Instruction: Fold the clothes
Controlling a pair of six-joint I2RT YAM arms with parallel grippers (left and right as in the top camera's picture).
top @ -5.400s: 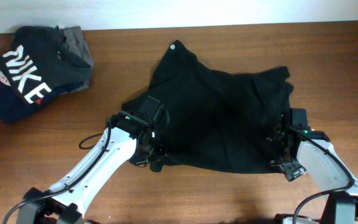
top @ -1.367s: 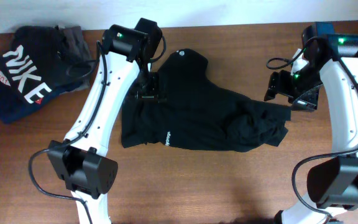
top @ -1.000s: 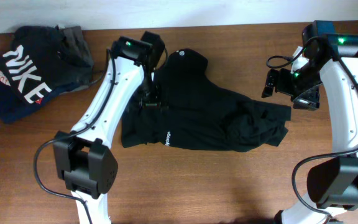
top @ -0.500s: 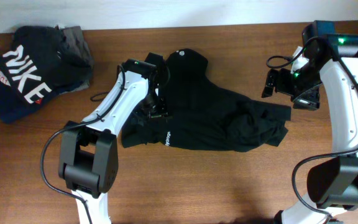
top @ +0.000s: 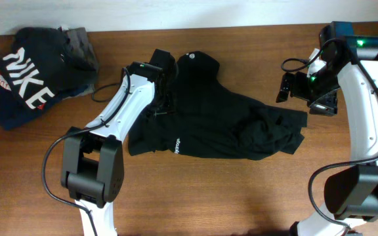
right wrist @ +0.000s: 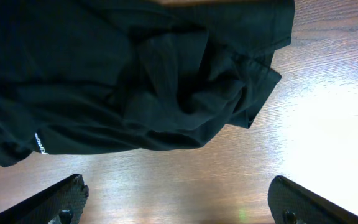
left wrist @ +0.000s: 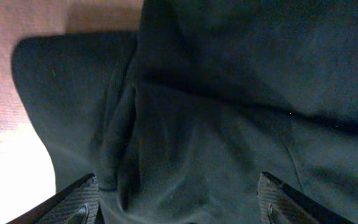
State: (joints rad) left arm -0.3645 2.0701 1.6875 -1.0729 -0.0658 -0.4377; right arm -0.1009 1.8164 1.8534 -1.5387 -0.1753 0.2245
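The clothes (top: 209, 115), a black T-shirt with a small white round mark (top: 189, 56) near the collar, lie doubled over and rumpled in the middle of the table. My left gripper (top: 161, 105) is low over the shirt's left part. In the left wrist view this gripper (left wrist: 179, 202) stands open, its fingertips (left wrist: 82, 200) wide apart with creased black fabric (left wrist: 216, 124) spread between them. My right gripper (top: 302, 98) hangs beside the shirt's right end. In the right wrist view it (right wrist: 179, 202) is open over bare wood, with the bunched sleeve (right wrist: 197, 93) ahead of it.
A dark garment with white NIKE lettering (top: 25, 82) is piled at the back left corner, with a grey garment (top: 79, 39) behind it. Bare wooden table (top: 241, 196) lies in front of the shirt. The table's back edge (top: 254, 27) meets a pale wall.
The shirt, spread out before, now lies doubled over. My left gripper is still low over the shirt's left part and has shifted well toward the back. The right arm has risen and moved toward the back.
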